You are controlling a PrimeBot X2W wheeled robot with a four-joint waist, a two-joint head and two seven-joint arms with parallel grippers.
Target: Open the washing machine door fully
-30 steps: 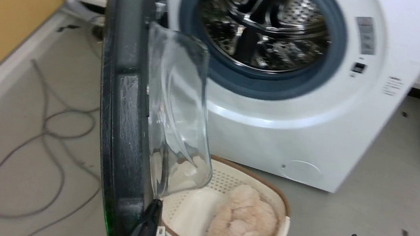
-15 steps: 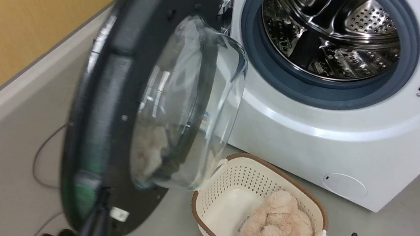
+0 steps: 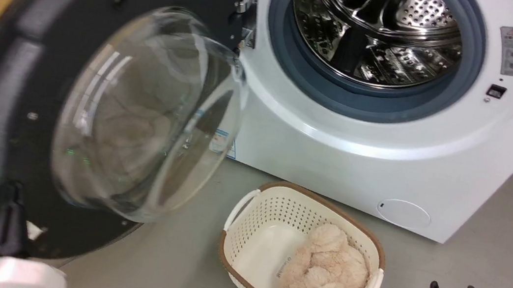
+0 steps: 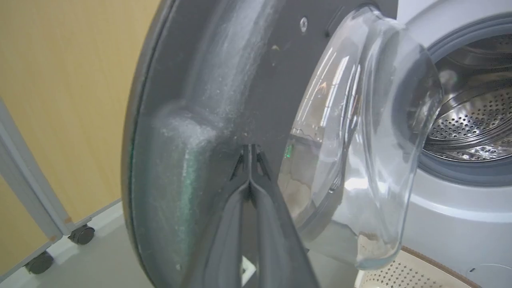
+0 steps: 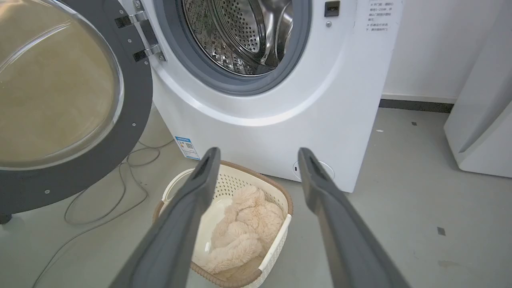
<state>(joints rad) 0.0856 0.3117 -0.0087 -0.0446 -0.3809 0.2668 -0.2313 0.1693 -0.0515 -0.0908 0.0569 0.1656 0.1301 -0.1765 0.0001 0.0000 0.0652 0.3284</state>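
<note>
Where my left hand [image 4: 250,156], closed tight, meets the inner face of the washing machine door [image 3: 12,82], swung out left of the drum [image 3: 375,35], the hinge [image 3: 247,9] lies far to my right. My right hand [image 5: 256,154], spread wide, sits farther off.

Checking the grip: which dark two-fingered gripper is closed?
The left gripper, fingers together at the glossy black round washing machine door; the right gripper is spread open.

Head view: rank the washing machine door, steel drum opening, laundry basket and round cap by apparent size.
1. washing machine door, nearest the camera
2-3. steel drum opening, cropped, and laundry basket: too close
4. round cap
</note>
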